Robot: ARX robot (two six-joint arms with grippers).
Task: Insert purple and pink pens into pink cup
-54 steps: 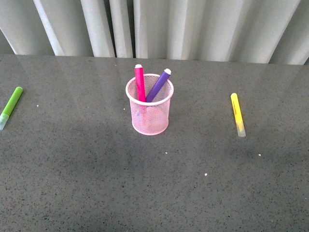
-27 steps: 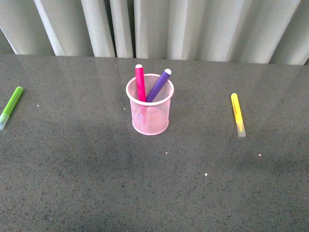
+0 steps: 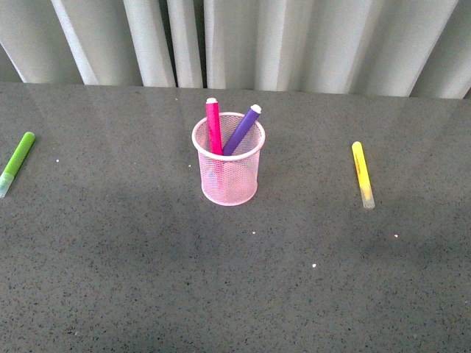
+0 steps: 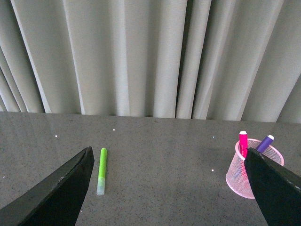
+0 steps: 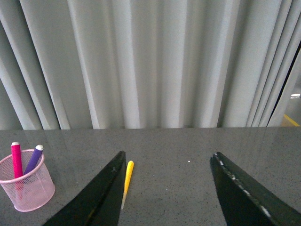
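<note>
Claws first: my left claw [image 4: 164, 188] is wide apart with nothing in it, and my right claw [image 5: 164, 188] is about half open and empty too. I only see them from the wrist views; neither arm shows in the front view. Both hang back above the near side of the tabletop [image 3: 147, 294], well apart from the things on it.

Out past them stands the pink cup [image 3: 228, 168], upright near the middle, toward the far side. The pink pen [image 3: 213, 125] stands almost straight in the cup at its left. The purple pen [image 3: 243, 129] leans to the right and rests on the rim. Both white ends poke out over the top. So I think the job is done.

If I had to lift a pen, I think it would be light, stiff and a bit slippery, so I would pinch the part sticking out above the rim. The mesh cup looks light and could tip with a bump.

The green marker [image 3: 16, 163] lies far left. The yellow marker [image 3: 362, 174] lies to the right.
</note>
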